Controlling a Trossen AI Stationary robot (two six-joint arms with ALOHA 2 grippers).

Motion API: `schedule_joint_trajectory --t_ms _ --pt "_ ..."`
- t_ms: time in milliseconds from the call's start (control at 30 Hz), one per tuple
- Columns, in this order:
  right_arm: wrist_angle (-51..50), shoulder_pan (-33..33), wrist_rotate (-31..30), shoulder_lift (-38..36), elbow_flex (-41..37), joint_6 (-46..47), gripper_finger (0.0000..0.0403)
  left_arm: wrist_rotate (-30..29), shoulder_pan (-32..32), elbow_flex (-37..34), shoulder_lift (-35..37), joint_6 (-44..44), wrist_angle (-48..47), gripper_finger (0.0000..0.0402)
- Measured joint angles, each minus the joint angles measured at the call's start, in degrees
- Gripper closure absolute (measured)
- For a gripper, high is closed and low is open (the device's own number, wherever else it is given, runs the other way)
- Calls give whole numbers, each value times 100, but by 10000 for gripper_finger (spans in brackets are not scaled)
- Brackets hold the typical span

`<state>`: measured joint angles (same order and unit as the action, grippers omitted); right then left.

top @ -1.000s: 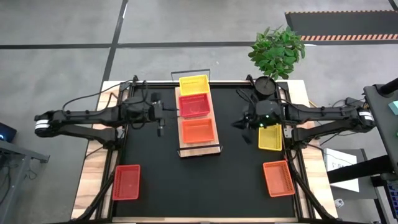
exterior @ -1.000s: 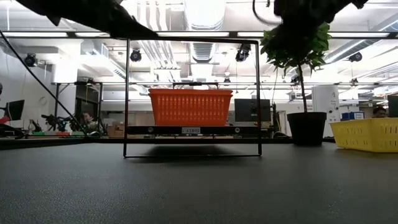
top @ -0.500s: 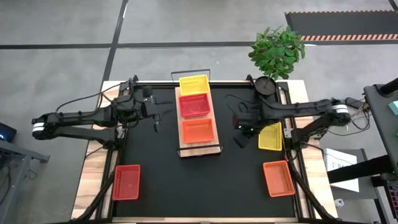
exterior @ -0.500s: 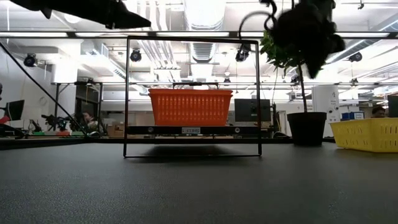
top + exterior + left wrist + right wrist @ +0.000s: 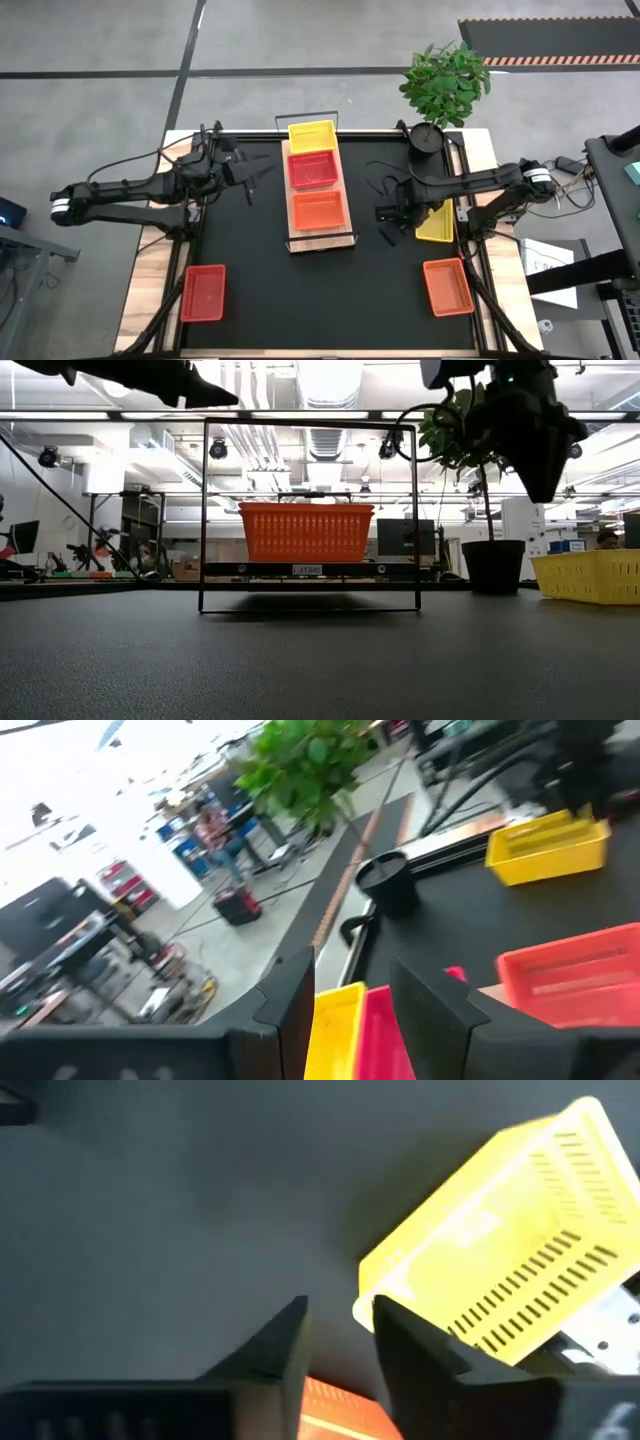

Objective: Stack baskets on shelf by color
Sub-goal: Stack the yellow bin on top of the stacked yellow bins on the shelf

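Observation:
On the light-wood shelf (image 5: 322,238), mid-table, a yellow basket (image 5: 312,135), a red basket (image 5: 313,170) and an orange basket (image 5: 319,210) sit in a row from far to near. The low view shows that orange basket (image 5: 305,532) behind the shelf's wire rail (image 5: 310,425). Another yellow basket (image 5: 437,222) lies on the mat to the right. My right gripper (image 5: 388,228) is open and hovers just left of it, pointing down, with the yellow basket (image 5: 500,1280) beside its fingers. My left gripper (image 5: 250,183) is open left of the shelf, facing the baskets (image 5: 345,1020).
An orange basket (image 5: 447,285) lies at the mat's near right and a red basket (image 5: 203,293) at its near left. A potted plant (image 5: 428,135) stands at the far right corner. Bare black mat (image 5: 250,260) stretches between the shelf and the loose baskets.
My right gripper has moved from beside the loose yellow basket toward the table's near edge and a little left, and has come lower. My left arm has drawn back from the shelf toward the left and far edges. No basket has moved.

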<state>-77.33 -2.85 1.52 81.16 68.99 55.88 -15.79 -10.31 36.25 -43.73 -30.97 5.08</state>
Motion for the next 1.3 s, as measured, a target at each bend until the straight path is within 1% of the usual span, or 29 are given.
schedule_joint_trajectory --t_ms 167,300,400,600,767,867,933,1133,1233,1300 --pt "15 -65 -2 -49 -366 506 240 -497 0 -2 -35 37 -11 288" --pt "33 -92 13 -104 -765 794 210 -658 -2 -4 -47 54 -72 288" --pt "106 -92 46 -199 -1040 911 206 -682 -4 -7 -65 53 -140 288" --pt "689 -90 25 -317 -1544 1062 205 -725 -9 -7 -89 53 -121 288" --pt "1665 -90 0 -321 -2028 1060 206 -725 -9 -7 -87 53 -122 288" --pt "2056 -90 4 -317 -2260 1076 221 -725 -9 -7 -87 53 -121 288" --pt "2257 -90 6 -317 -2326 1171 248 -725 -9 -7 -87 53 -122 288" --pt "2318 -90 13 -317 -2258 1232 374 -725 -9 -7 -98 53 -120 288" --pt "2348 -90 25 -317 -2075 1001 388 -725 -9 -7 -117 53 -121 288" --pt "2244 -95 94 -317 -1864 651 393 -725 -9 -7 -117 53 -130 288"
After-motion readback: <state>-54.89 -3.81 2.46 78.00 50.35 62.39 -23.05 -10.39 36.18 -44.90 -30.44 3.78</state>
